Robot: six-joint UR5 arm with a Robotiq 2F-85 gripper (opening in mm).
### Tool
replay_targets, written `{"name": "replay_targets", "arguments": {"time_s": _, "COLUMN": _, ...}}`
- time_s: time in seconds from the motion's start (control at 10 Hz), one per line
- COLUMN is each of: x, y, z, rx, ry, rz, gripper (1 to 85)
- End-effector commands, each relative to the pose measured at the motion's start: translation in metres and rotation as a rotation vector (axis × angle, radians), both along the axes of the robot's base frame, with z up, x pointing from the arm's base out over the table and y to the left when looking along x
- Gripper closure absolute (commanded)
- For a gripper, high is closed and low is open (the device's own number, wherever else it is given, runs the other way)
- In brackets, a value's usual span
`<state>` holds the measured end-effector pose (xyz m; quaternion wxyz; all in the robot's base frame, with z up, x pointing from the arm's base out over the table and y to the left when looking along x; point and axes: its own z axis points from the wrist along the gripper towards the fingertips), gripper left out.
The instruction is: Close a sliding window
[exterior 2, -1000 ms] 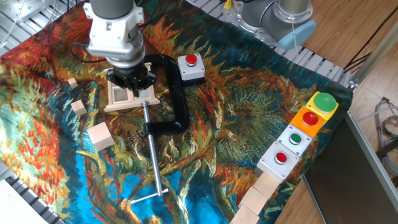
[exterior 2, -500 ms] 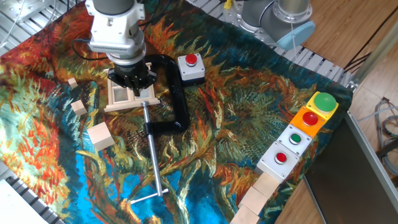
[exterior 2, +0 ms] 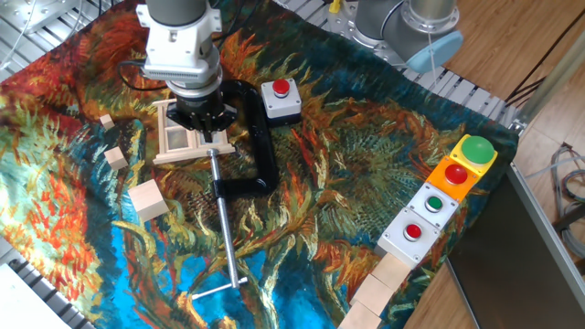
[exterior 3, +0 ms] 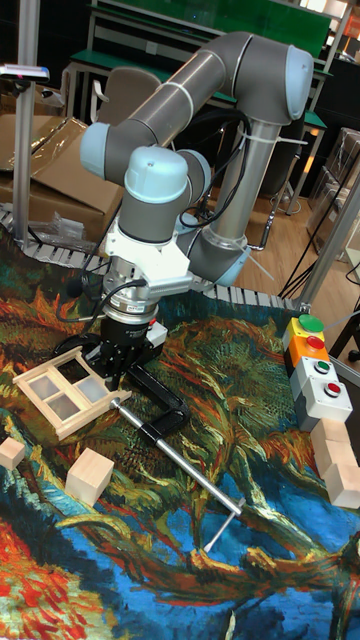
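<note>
1. The sliding window (exterior 3: pixel 62 389) is light, stiff bare wood, so I'd guess it skids on the cloth if shoved hard. Better to push the sash edge than pinch the thin bars, which look fragile.
2. It's a small pale frame split by thin bars, one pane looking dark and open in the tall view.
3. It lies flat on the colourful cloth at the counter's (exterior 2: pixel 302 228) far left, touching a black C-clamp (exterior 2: pixel 257 137).
4. The pincer (exterior 2: pixel 203 123) sits low over its right end; it's pressed together.
5. A wooden cube (exterior 2: pixel 148 200) lies near.
</note>
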<state>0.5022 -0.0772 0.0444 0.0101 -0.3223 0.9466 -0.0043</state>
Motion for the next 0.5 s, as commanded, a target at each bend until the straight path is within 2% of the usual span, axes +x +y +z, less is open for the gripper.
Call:
{"name": "replay_targets", "arguments": {"time_s": 0.0, "x": 0.001, "y": 0.001, "z": -0.003, "rx": 0.011, "ry": -0.019, "rz": 0.009, "gripper": 84.3}}
{"name": "replay_targets", "arguments": {"time_s": 0.2, "x": 0.005, "y": 0.002, "z": -0.002, "rx": 0.007, "ry": -0.034, "rz": 0.003, "gripper": 84.3}}
{"name": "replay_targets", "arguments": {"time_s": 0.4, "x": -0.001, "y": -0.012, "z": -0.007, "rx": 0.002, "ry": -0.026, "rz": 0.034, "gripper": 84.3}}
